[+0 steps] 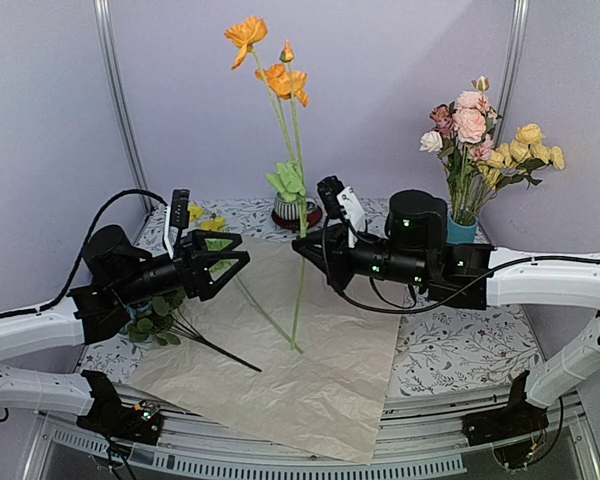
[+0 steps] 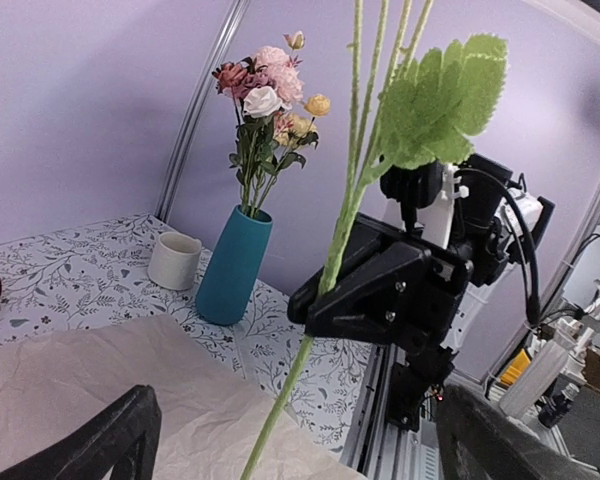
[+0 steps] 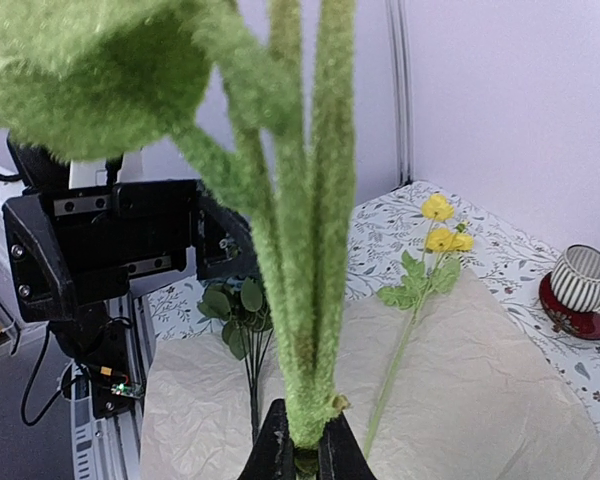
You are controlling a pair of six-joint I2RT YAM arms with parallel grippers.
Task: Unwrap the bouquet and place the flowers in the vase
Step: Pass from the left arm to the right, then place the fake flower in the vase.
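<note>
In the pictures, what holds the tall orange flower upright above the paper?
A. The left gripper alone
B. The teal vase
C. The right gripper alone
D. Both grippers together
C: the right gripper is shut on the stem of the orange flower, while the left gripper stands open beside it, apart from the stem.

White arms (image 1: 545,278) with black fingers (image 1: 218,238) and cables (image 1: 104,208).

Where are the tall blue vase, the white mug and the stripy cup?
Tall teal-blue vase (image 2: 233,265): left wrist view, mid body.
Cream mug (image 2: 174,260): left wrist view, side wall.
Striped grey cup (image 3: 581,277): right wrist view, side wall.
</note>
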